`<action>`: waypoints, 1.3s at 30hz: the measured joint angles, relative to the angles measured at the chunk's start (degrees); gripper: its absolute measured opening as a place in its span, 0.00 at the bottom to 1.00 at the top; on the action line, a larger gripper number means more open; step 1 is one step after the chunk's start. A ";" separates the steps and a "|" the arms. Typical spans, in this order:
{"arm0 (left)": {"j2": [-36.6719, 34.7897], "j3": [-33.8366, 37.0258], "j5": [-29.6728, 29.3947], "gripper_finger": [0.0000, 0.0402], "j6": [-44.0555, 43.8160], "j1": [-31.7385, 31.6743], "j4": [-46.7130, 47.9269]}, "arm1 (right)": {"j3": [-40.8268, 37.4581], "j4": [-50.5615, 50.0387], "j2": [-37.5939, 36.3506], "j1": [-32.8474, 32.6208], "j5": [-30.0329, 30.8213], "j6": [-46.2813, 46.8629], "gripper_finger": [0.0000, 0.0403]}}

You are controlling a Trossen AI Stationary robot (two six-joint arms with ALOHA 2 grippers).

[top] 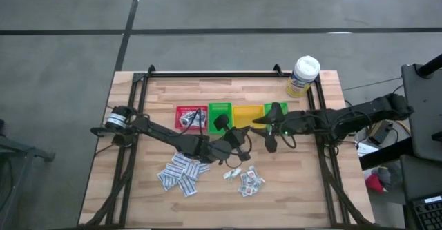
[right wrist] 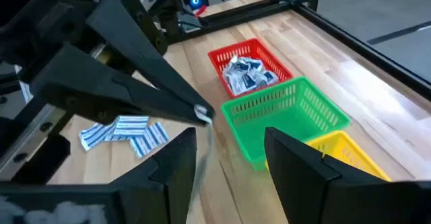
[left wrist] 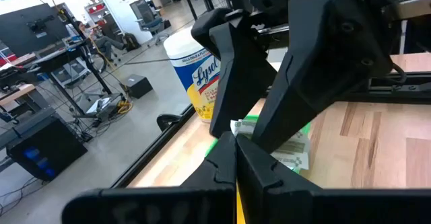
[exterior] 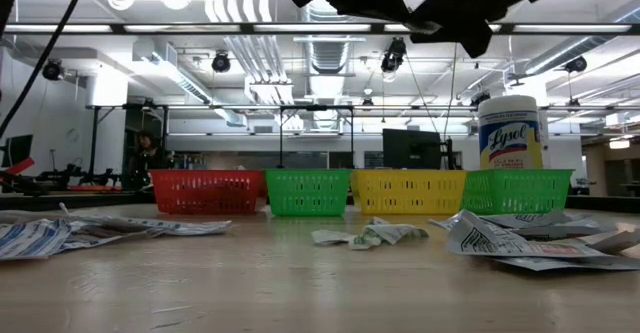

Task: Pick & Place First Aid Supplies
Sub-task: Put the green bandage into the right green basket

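Observation:
My left gripper (top: 247, 135) hovers above the table's middle, just in front of the row of bins, shut on a small white packet (right wrist: 204, 114) of the first aid supplies. My right gripper (right wrist: 229, 140) faces it from the right. It is open, with one finger on either side of the packet's hanging end, touching nothing. More packets lie flat on the table in three groups (top: 179, 173) (top: 246, 179). Several lie in the red bin (right wrist: 246, 72). My left gripper pinches the packet's upper end (right wrist: 203, 111) between its two fingertips, which slant down from the table's left. The packet shows edge-on as a thin strip hanging below the fingertips (right wrist: 202, 153), clear of the table.
Red (top: 191, 117), green (top: 219, 112), yellow (top: 247, 114) and green (top: 276, 110) bins stand in a row across the table's middle. A white-capped bottle with a yellow label (top: 304, 75) stands at the far right corner. A black rail (top: 214, 73) runs along the far edge.

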State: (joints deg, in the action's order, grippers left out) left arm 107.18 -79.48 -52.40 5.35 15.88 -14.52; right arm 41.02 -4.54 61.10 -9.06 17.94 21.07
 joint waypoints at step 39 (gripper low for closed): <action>-0.30 0.00 0.00 0.08 5.17 0.52 0.53 | 1.76 -6.83 1.16 0.13 -0.36 -1.71 0.02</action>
State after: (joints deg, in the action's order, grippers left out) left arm 106.88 -79.48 -52.40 10.53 16.40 -13.99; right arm 42.78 -11.37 62.26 -8.93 17.58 19.36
